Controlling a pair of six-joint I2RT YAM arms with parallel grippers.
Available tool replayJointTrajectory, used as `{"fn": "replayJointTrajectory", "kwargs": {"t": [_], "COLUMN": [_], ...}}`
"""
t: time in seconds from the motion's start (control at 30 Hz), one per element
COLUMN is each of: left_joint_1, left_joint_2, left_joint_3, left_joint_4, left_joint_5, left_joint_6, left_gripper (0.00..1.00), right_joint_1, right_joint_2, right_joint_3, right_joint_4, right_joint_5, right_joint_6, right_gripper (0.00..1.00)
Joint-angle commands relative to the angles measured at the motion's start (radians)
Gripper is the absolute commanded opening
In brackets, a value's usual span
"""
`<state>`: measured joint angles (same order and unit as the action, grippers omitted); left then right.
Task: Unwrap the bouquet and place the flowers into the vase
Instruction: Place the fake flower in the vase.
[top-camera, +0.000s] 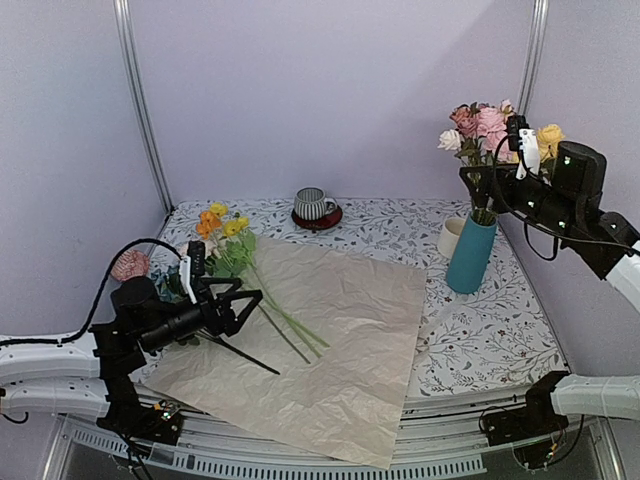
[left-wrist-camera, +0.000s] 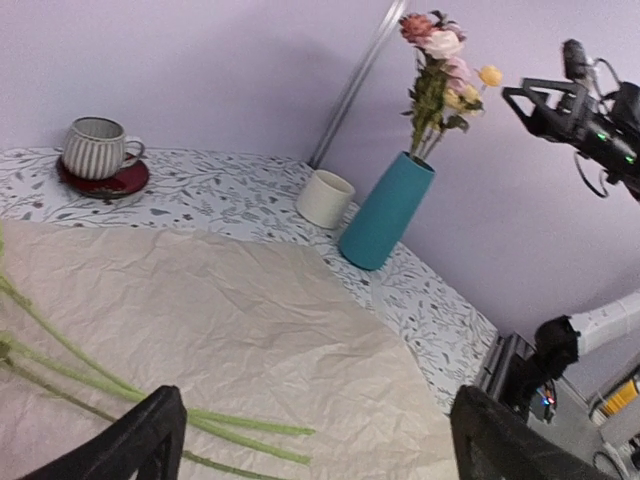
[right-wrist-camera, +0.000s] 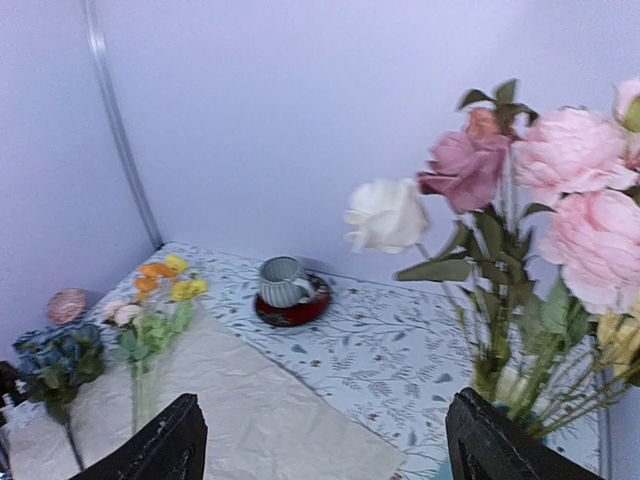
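The vase (top-camera: 470, 255) stands upright near the far right corner of the worktop (top-camera: 490, 345). A bunch of pink, cream and yellow flowers (top-camera: 482, 125) stands in it, with the stalks going down into its mouth. A cream mug (top-camera: 451, 237) sits just beside the vase, on its left.

The right hand (top-camera: 487, 183) hangs in the air above the mouth of the vase, level with those stalks and just beside the blooms. Its fingers (right-wrist-camera: 160, 450) are spread wide apart and clamped on nothing.

The paper (top-camera: 340, 340) lies opened out, flat and crinkled, across the middle of the worktop. Its near corner reaches over the near edge.

The loose flowers (top-camera: 225, 235) lie along the left edge of the paper. Their orange and yellow heads point toward the far left corner, and their green stems (top-camera: 290, 325) run across the paper toward the near side. A blue bunch (right-wrist-camera: 55, 360) and a pink bloom (top-camera: 130, 265) lie farther left, near the left edge of the worktop.

The left hand (top-camera: 250, 312) hovers over the left part of the paper, well above the stems. Its fingers are wide apart and hold nothing.

A striped cup (top-camera: 314, 203) stands on a dark red saucer (top-camera: 318, 220) at the middle of the far edge, well apart from the vase
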<state>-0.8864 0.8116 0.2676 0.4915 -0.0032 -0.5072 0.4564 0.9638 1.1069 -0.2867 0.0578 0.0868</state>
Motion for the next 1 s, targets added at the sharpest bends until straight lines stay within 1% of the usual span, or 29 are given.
{"fn": "replayJointTrajectory", "kwargs": {"t": [0.0,0.07,0.1,0.27,0.37,0.47,0.53,0.57,0.7,0.87,0.97], "left_joint_1": [-0.005,-0.005,-0.002,0.011,0.037,0.079,0.114,0.131,0.186,0.211,0.232], "left_joint_2": [-0.015,-0.008,-0.003,0.024,0.076,0.154,0.212,0.243,0.351,0.435,0.483], "left_joint_3": [0.003,0.018,0.021,0.010,0.022,0.031,0.030,0.030,0.046,0.089,0.112], "left_joint_4": [-0.102,-0.177,-0.200,-0.223,-0.278,-0.288,-0.257,-0.236,-0.175,-0.184,-0.185], "left_joint_5": [-0.219,-0.300,-0.323,-0.337,-0.341,-0.296,-0.246,-0.216,-0.114,-0.098,-0.079], "left_joint_6": [-0.092,-0.152,-0.175,-0.281,-0.381,-0.445,-0.471,-0.480,-0.491,-0.489,-0.502], "left_gripper": [0.83,0.73,0.70,0.64,0.62,0.59,0.57,0.56,0.53,0.54,0.54], "right_joint_1": [0.062,0.109,0.133,0.234,0.285,0.325,0.340,0.344,0.368,0.417,0.437], "right_joint_2": [-0.011,-0.008,-0.002,0.070,0.165,0.259,0.316,0.343,0.428,0.546,0.611], "right_joint_3": [-0.066,-0.103,-0.123,-0.219,-0.239,-0.240,-0.239,-0.239,-0.260,-0.220,-0.199], "right_joint_4": [0.080,0.138,0.171,0.364,0.452,0.516,0.558,0.582,0.762,0.921,1.000], "right_joint_5": [-0.244,-0.266,-0.279,-0.378,-0.410,-0.386,-0.377,-0.376,-0.353,-0.297,-0.308], "right_joint_6": [-0.018,-0.031,-0.038,-0.026,-0.013,-0.031,-0.049,-0.057,-0.067,-0.059,-0.126], "right_gripper": [0.83,0.82,0.82,0.81,0.83,0.90,0.98,0.99,0.99,0.99,0.99]}}
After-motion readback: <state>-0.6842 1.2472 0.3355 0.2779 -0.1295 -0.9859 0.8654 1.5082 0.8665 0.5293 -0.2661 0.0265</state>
